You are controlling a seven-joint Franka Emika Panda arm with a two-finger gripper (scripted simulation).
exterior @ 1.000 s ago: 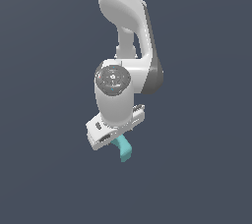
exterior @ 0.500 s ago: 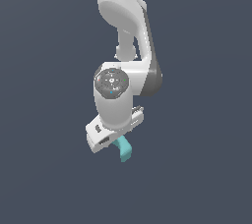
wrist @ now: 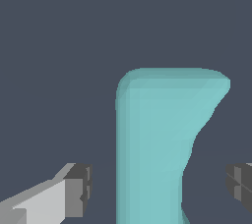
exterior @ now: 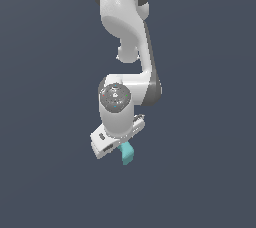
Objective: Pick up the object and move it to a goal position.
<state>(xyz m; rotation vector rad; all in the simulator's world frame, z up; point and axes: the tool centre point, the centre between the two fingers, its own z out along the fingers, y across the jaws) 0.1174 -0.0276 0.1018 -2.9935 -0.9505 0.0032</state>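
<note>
White arm [exterior: 125, 47] reaches down, gripper [wrist: 160, 186] over teal curved block [exterior: 128, 153]. Block sits between the fingers [wrist: 78, 188]; wrist view shows gaps on both sides, so fingers are spread, not touching it.

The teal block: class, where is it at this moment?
In the exterior view the teal block rests just below the gripper, low and near the centre; in the wrist view it stands between the two fingertips.

Teal object [wrist: 157, 144] stands between the tool's [wrist: 160, 188] two dark fingertips [wrist: 81, 188], visible gaps on both sides, plain dark backdrop.
</note>
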